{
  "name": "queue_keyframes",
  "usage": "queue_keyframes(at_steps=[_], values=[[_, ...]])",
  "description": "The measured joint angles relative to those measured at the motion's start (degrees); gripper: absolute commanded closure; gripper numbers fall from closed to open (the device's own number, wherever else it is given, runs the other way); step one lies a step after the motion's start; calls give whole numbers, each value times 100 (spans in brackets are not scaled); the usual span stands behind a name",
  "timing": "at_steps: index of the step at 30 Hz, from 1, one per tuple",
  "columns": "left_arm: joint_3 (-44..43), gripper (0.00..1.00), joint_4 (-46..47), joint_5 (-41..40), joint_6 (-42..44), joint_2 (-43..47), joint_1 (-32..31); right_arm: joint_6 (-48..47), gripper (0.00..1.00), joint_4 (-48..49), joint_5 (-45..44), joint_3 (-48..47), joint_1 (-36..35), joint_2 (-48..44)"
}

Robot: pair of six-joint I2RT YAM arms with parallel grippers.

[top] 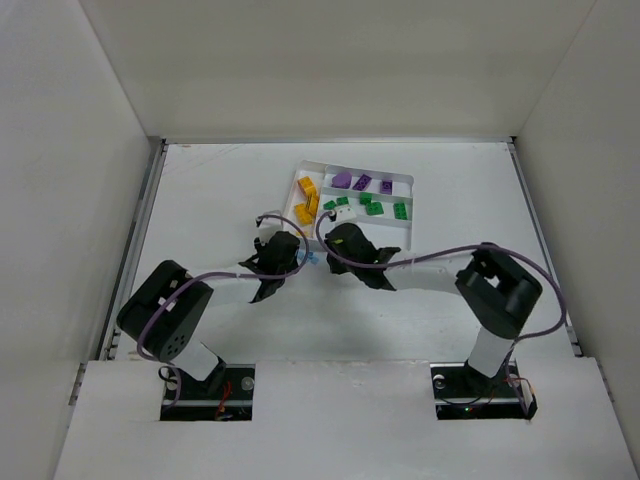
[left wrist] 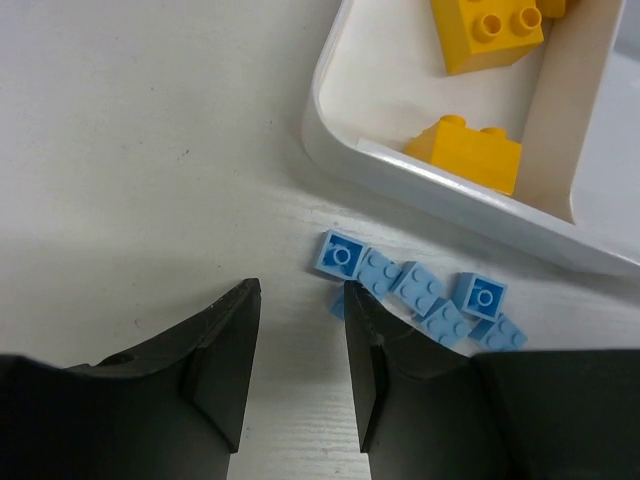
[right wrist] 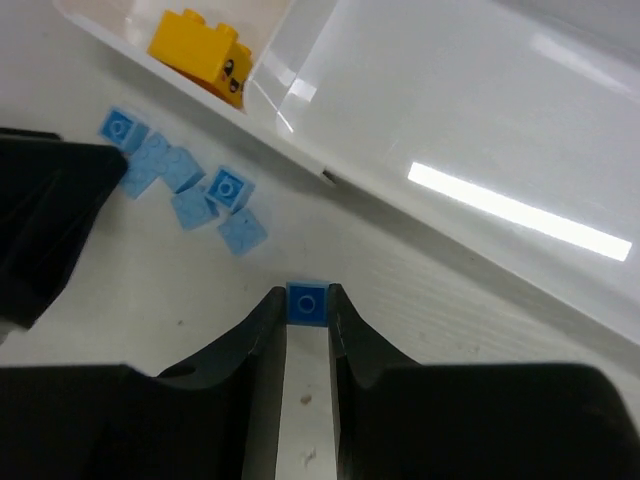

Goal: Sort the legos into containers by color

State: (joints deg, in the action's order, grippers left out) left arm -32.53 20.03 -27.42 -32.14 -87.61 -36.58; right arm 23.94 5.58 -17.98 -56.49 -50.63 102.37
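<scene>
While right gripper [right wrist: 306, 312] pinches blue brick [right wrist: 307, 301] near tray [right wrist: 290, 152], left gripper [left wrist: 300, 300] gapes wide beside loose blue bricks [left wrist: 415, 285] on table [left wrist: 150, 150].

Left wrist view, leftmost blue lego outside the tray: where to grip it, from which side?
Take the leftmost blue lego from straight above: it lies flat, hollow underside up. Probably pinch its far and near faces; its right face touches the neighbouring lego, and the tray wall leaves a gap on the far side. A partly hidden lego crowds the near side, so go narrow.
</scene>
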Motion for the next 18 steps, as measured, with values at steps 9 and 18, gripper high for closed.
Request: queue_keyframes(at_steps=[9,18], values=[[-319,63,33,20,164,-343,35,72,68,118,144,151,501,-1029],[-511,64,55,31,280,-533,33,197,43,15,96,76,686,-535]])
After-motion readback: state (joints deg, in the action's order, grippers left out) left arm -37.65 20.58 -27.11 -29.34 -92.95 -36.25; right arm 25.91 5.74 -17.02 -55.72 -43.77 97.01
